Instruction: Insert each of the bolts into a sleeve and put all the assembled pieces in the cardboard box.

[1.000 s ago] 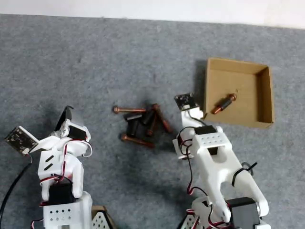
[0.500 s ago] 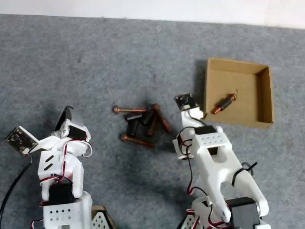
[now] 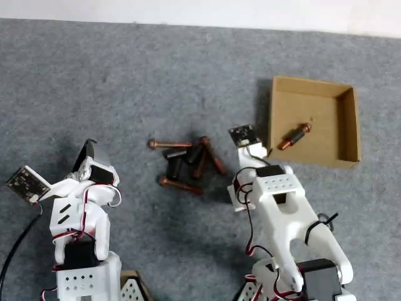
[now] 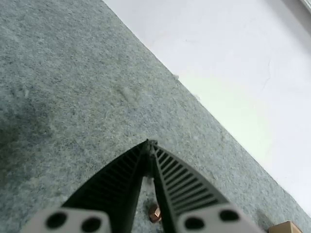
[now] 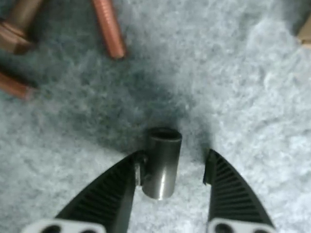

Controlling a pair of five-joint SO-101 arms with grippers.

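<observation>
The right gripper has opened wider since the earlier frames; the left arm and all loose parts lie as they did.

From above, the loose pile [image 3: 185, 163] of copper bolts and dark sleeves lies on the grey tabletop [image 3: 125, 81] between the two arms. The cardboard box [image 3: 348, 125] sits beyond the right arm [image 3: 279, 200], and one assembled piece [image 3: 294, 136] lies tilted on its floor. The left arm [image 3: 81, 200] stands well apart from the pile.

The right wrist view supplies the detail that the arm's own body covers from above. The right gripper [image 5: 173, 155] has its fingers parted around a dark sleeve [image 5: 162, 162]. One finger touches the sleeve's side, the other stands off it with a gap, so the sleeve is bracketed, not clamped. Its open end faces away from the gripper, toward three copper bolts [image 5: 109, 29] lying near on the tabletop. A corner of the box shows at that view's edge.

The left wrist view shows the left gripper [image 4: 150, 144] with its fingers closed tip to tip, holding nothing. One copper bolt head [image 4: 154, 212] is visible through the slit between them, lying on the tabletop beyond. A corner of the box appears far off.
</observation>
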